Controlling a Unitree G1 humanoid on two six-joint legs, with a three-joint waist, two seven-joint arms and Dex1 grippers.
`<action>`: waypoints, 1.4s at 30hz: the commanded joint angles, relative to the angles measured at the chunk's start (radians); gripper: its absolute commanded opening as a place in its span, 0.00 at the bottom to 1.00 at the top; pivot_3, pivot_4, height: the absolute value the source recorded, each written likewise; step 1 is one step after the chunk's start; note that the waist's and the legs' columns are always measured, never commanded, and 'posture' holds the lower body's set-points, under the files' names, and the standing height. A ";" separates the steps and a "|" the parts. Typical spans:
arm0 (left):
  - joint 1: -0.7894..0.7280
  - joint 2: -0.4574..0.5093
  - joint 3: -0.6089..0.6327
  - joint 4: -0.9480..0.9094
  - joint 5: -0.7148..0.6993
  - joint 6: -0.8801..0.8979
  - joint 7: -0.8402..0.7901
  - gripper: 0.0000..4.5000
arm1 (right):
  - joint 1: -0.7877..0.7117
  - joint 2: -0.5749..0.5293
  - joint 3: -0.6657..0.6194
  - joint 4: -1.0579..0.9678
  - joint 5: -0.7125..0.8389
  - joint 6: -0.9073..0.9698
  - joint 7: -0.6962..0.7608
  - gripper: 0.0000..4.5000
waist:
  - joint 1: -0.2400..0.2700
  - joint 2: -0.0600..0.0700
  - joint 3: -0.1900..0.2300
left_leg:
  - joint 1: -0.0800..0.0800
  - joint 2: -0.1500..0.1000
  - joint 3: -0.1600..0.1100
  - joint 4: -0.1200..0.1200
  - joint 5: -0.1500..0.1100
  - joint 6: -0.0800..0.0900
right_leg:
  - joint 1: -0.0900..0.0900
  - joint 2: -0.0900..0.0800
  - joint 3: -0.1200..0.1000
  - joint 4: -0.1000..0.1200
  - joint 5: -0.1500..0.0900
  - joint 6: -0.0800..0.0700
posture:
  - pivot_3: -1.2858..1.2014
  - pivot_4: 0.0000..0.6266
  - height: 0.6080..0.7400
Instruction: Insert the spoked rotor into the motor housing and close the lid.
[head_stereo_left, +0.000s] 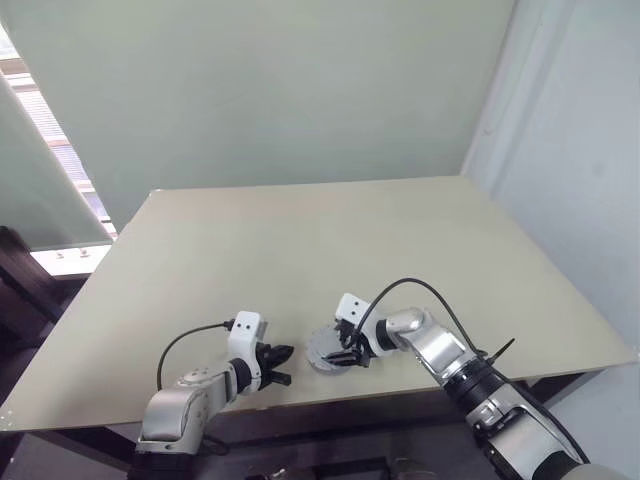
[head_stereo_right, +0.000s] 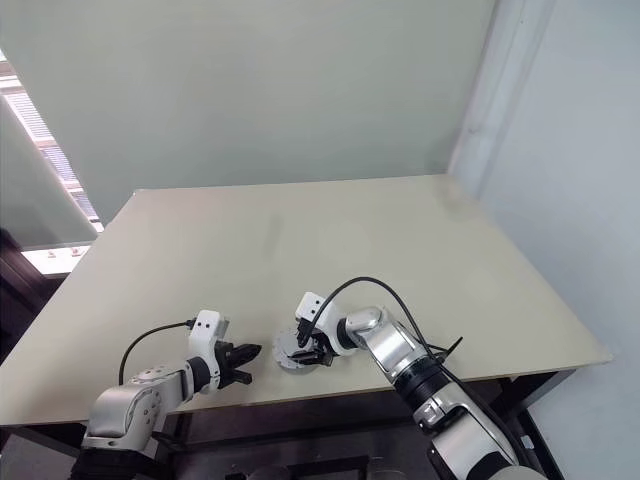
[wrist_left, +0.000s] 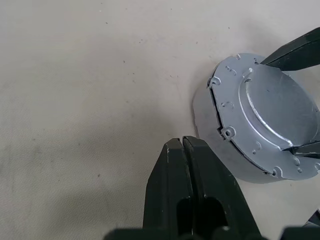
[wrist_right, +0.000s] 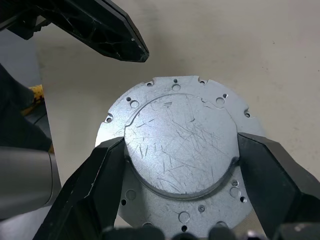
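The motor housing (wrist_left: 212, 145) is a round silver-grey puck standing on the table near its front edge. A scratched grey plate with small holes and a raised round disc, the lid (wrist_right: 180, 120), covers its top. My right gripper (wrist_right: 181, 146) reaches in from the right, and its two black fingers press against opposite sides of the raised disc. My left gripper (wrist_left: 182, 143) rests just left of the housing with its fingers together and empty, a small gap away. Both grippers flank the housing (head_stereo_left: 320, 348) in the head views. The spoked rotor is hidden.
The beige table (head_stereo_left: 300, 240) stretches far behind the parts. Its front edge lies right under both arms. A pale wall stands at the back, and a window with a blind (head_stereo_left: 40, 130) is at the left.
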 joint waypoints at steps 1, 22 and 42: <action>-0.013 0.000 0.000 -0.045 -0.013 0.001 -0.001 0.00 | -0.024 -0.011 0.000 0.006 -0.021 -0.001 -0.002 0.72 | 0.000 0.000 0.000 | 0.000 0.000 0.000 0.000 0.000 0.000 | 0.000 0.000 0.000 0.000 0.000 0.000 | 0.52 0.00 1.00; -0.013 -0.017 -0.019 -0.049 -0.009 0.000 -0.004 0.00 | -0.023 -0.003 0.040 -0.024 -0.050 0.051 -0.024 0.72 | 0.000 0.000 0.000 | 0.002 0.000 0.000 0.003 0.000 0.000 | 0.003 0.000 0.000 0.001 0.000 0.000 | 0.52 0.00 1.00; -0.072 -0.076 -0.100 0.057 0.042 -0.065 -0.022 0.00 | -0.025 -0.024 0.054 -0.025 -0.057 0.051 -0.016 0.72 | 0.001 0.001 0.000 | 0.002 -0.002 -0.002 0.005 0.000 0.000 | 0.006 -0.001 0.000 0.000 0.000 0.000 | 0.52 0.00 1.00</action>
